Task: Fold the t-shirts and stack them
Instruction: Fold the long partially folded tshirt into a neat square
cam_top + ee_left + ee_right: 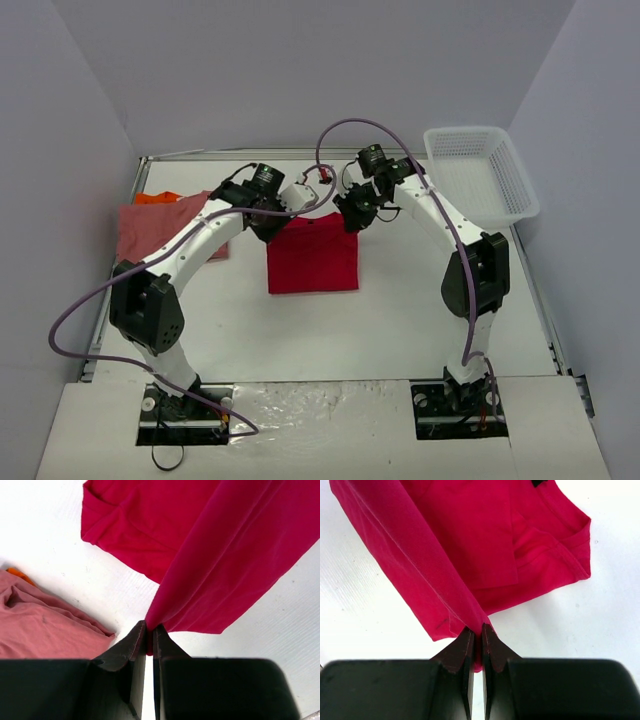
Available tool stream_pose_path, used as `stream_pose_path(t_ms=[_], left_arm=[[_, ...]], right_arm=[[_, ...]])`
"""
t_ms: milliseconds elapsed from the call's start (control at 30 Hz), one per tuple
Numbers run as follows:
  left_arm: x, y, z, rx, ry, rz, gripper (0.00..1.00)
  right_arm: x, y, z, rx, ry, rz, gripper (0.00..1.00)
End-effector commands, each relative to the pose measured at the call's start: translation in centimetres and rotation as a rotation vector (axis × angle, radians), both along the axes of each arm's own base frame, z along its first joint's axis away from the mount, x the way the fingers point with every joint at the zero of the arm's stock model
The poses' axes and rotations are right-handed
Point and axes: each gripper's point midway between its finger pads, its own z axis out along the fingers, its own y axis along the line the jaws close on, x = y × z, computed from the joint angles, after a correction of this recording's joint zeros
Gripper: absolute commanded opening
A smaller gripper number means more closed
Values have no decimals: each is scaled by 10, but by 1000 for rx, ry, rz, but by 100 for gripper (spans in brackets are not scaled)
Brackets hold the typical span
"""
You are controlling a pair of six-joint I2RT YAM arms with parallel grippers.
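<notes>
The left gripper is pressed together on a fold of the red t-shirt, and the right gripper pinches the same shirt's far edge further right. From both, the cloth spreads toward the near side, mid-table. Well to its left lies the salmon pink t-shirt, with an orange t-shirt peeking out at its far edge.

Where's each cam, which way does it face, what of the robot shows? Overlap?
Top external: above and behind the bases, looking down on the table; both arms, red t-shirt, pink t-shirt, basket.
Left wrist: on left arm, looking down past the left gripper, shut on the red t-shirt; pink t-shirt at left.
Right wrist: likewise past the right gripper, shut on the red t-shirt.
Shared: red t-shirt in all three.
</notes>
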Motion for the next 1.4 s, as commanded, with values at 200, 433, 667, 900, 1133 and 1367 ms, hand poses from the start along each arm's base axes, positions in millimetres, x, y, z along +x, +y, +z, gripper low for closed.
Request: stream_pose_path(t_ms=[200,433,667,900,1133,1367], left_arm=[[28,6,36,-55,-96,68,2],[38,8,35,-60,-95,75,2],[49,7,37,-70,-113,79,2],[72,7,31,-74,-134,109,2],[92,4,10,-64,-129,107,2],[104,1,-4,-52,-118,103,2]], right_arm=[[18,-5,7,3,-3,-30,0],[32,-2,10,13,-13,-40,0],[45,-2,17,21,-29,-48,0],[61,-9,5,13,-21,-72,0],[76,-10,-14,10,-2,-78,0],[91,-9,-36,4,18,-82,0]])
